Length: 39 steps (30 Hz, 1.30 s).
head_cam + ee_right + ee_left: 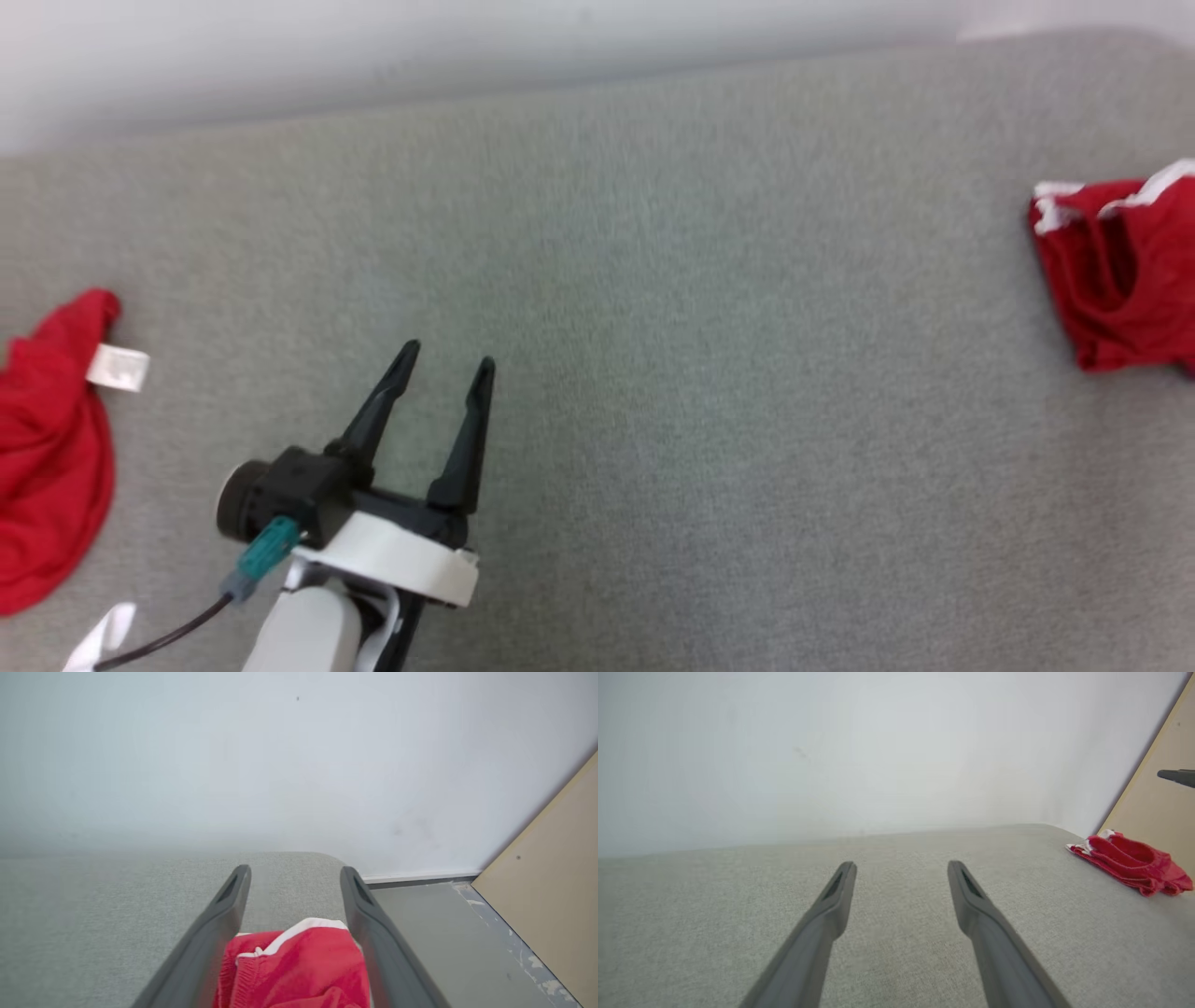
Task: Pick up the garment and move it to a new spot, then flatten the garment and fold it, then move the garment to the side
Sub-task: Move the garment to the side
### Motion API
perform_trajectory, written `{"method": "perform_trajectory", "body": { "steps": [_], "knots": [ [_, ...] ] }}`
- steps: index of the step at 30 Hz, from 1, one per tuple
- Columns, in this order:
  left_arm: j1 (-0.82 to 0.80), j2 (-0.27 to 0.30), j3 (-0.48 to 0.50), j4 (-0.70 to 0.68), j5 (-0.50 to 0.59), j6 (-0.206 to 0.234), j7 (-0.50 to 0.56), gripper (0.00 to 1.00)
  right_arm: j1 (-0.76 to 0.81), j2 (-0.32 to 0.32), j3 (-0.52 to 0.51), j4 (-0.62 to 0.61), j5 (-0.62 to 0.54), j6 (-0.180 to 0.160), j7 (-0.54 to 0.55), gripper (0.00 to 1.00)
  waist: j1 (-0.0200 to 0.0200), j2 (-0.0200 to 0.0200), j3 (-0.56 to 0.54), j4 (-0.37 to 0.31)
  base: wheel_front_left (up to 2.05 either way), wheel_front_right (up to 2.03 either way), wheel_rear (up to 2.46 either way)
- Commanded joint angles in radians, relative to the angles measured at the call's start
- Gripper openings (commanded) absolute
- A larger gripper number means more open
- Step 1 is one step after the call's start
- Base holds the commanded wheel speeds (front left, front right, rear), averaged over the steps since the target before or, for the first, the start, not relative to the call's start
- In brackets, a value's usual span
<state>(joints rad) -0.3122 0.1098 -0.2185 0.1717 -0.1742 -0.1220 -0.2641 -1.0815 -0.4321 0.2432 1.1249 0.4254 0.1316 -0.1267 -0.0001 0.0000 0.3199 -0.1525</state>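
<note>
Two garments: we record red cloth at both sides of the grey surface [700, 373], the two pieces well apart.
Garment: the garment [1116, 280] lies bunched at the right of the surface, near its right edge. White trim runs along its far side. Part of it runs out of the head view.
Other garment: the other garment [51, 457] lies crumpled at the left edge of the head view, with a white tag [119, 367] on its far right corner.
Left gripper: the left gripper [448, 355] sits near and left of centre, over bare surface, fingers pointing far. We find its jaws spread wide with nothing between them. It is well apart from the garment and nearer the other garment, touching neither. A dark cable [168, 639] trails from its wrist.
Right gripper: in the right wrist view the right gripper [295, 871] stands over the garment with its jaws spread wide. The cloth lies low between the fingers, resting on the surface and not pinched. Whether the fingers brush its sides we cannot tell.
Fingertip: the left wrist view shows one dark fingertip [1176, 777] of the other arm at the right edge, above the garment.
Surroundings: a pale wall [280, 56] bounds the far side. Right of the surface we note grey floor [444, 933] and a tan board [551, 896].
</note>
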Motion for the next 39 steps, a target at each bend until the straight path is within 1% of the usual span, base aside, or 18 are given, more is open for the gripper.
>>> {"method": "perform_trajectory", "body": {
  "steps": [1, 7, 10, 13, 18, 22, 24, 30, 34, 39],
  "knots": [
    [0.024, -0.001, 0.015, 0.002, -0.008, 0.007, 0.0, 1.0, 0.038, 0.011, 0.018, -0.028, 0.015, -0.002, -0.006, 1.0, 0.0001, 0.0, -0.088, 0.014, 0.0, 0.0, 0.0],
    [0.08, -0.01, 0.082, 0.009, -0.01, 0.019, 0.0, 1.0, 0.169, 0.017, 0.105, -0.234, 0.098, -0.002, -0.015, 1.0, 0.0001, 0.0, -0.203, 0.035, 0.0, 0.0, 0.0],
    [0.103, -0.012, 0.113, 0.014, -0.009, 0.024, 0.0, 1.0, 0.249, 0.015, 0.118, -0.339, 0.131, -0.002, -0.021, 1.0, 0.0001, 0.0, -0.243, 0.042, 0.0, 0.0, 0.0],
    [0.129, -0.017, 0.137, 0.022, -0.008, 0.03, 0.0, 1.0, 0.34, 0.023, 0.098, -0.431, 0.159, -0.002, -0.031, 1.0, 0.0001, 0.0, -0.277, 0.05, 0.0, 0.0, 0.0],
    [0.191, -0.026, 0.187, 0.023, -0.017, 0.045, 0.0, 1.0, 0.508, 0.055, 0.055, -0.576, 0.139, -0.002, -0.062, 1.0, 0.0001, 0.0, -0.322, 0.051, 0.0, 0.0, 0.0],
    [0.241, -0.039, 0.223, 0.009, -0.024, 0.055, 0.0, 1.0, 0.654, 0.101, 0.03, -0.702, 0.137, -0.002, -0.085, 1.0, 0.0001, 0.0, -0.33, 0.051, 0.0, 0.0, 0.0],
    [0.257, -0.041, 0.231, 0.0, -0.022, 0.053, 0.0, 1.0, 0.725, 0.124, -0.004, -0.755, 0.147, -0.002, -0.103, 1.0, 0.0001, 0.0, -0.332, 0.055, 0.0, 0.0, 0.0],
    [0.284, -0.051, 0.243, 0.004, -0.022, 0.042, 0.0, 1.0, 0.886, 0.197, -0.068, -0.848, 0.092, -0.002, -0.131, 1.0, 0.0001, 0.0, -0.337, 0.065, 0.0, 0.0, 0.0],
    [0.299, -0.055, 0.241, 0.004, -0.018, 0.038, 0.0, 1.0, 0.957, 0.237, -0.094, -0.866, 0.045, -0.002, -0.135, 1.0, 0.0001, 0.0, -0.341, 0.072, 0.0, 0.0, 0.0],
    [0.31, -0.057, 0.241, 0.003, -0.025, 0.044, 0.0, 1.0, 1.003, 0.265, -0.118, -0.883, 0.006, -0.002, -0.139, 1.0, 0.0001, 0.0, -0.345, 0.078, 0.0, 0.0, 0.0]
  ]
}}
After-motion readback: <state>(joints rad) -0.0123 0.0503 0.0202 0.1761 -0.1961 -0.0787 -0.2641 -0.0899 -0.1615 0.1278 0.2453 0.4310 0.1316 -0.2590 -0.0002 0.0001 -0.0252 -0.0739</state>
